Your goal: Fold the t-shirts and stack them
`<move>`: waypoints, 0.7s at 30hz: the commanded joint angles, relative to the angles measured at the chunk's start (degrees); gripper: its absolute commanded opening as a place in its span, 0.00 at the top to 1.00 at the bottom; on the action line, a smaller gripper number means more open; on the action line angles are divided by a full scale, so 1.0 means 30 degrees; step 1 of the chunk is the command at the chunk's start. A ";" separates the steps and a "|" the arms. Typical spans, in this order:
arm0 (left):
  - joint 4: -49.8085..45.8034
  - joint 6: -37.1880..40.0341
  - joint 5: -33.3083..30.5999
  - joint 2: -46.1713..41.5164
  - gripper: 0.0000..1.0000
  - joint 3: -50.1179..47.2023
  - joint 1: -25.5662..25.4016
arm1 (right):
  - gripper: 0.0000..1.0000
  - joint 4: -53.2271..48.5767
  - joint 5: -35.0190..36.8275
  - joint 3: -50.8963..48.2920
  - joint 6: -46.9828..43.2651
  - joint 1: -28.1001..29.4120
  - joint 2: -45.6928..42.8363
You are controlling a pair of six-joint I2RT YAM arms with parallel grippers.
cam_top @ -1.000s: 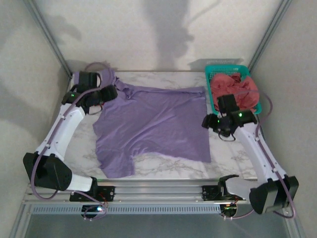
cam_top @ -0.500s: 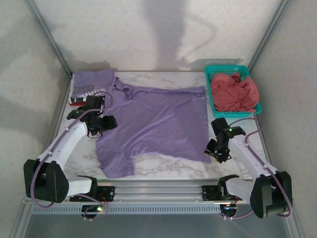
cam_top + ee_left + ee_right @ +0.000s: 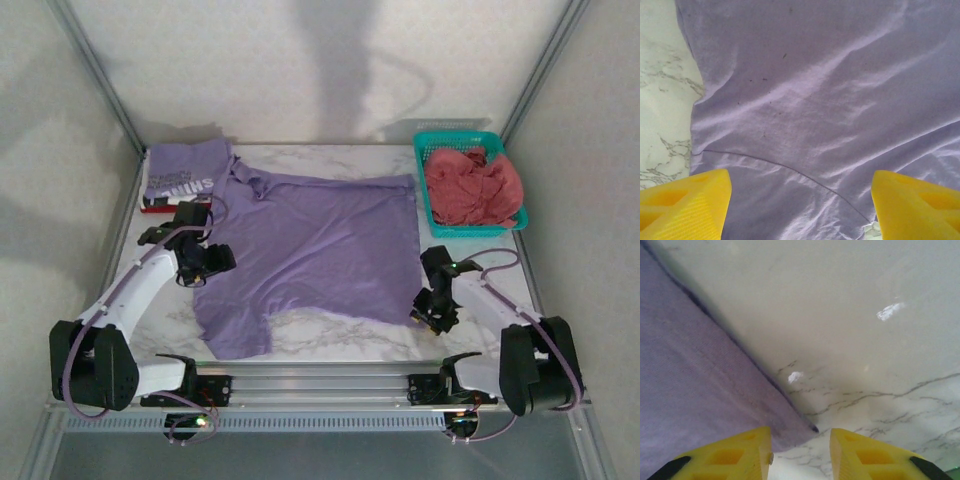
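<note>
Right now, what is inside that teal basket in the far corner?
Crumpled coral-pink t-shirts fill the teal basket in a loose heap. How many there are, and anything beneath them, is hidden by the top folds.

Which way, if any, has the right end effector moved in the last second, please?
Yes. The right end effector moved from beside the teal basket toward the near edge of the table, to the lavender t-shirt's near right corner.
</note>
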 commanded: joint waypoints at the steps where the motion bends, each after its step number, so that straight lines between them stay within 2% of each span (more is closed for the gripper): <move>1: -0.0789 -0.0528 -0.0524 -0.0507 0.27 -0.0782 -0.0052 | 0.68 0.0820 0.0483 -0.0327 0.0504 0.0103 0.0660; 5: -0.1120 -0.0742 -0.0831 -0.1063 0.26 -0.1579 -0.0059 | 0.85 0.0672 0.1404 -0.0053 0.0364 0.0098 0.0921; 10: -0.1772 -0.1234 -0.0895 -0.1830 0.27 -0.2171 -0.0065 | 1.00 -0.0497 0.3024 0.0505 0.0286 0.0053 -0.0262; 17: -0.2689 -0.1971 -0.0848 -0.2361 0.29 -0.2661 -0.0056 | 1.00 -0.0532 0.4402 -0.0307 0.1020 -0.0638 -0.1848; 21: -0.2193 -0.2682 -0.1114 -0.2166 0.39 -0.3357 -0.0066 | 1.00 -0.0202 0.4161 -0.0218 0.0491 -0.1025 -0.1828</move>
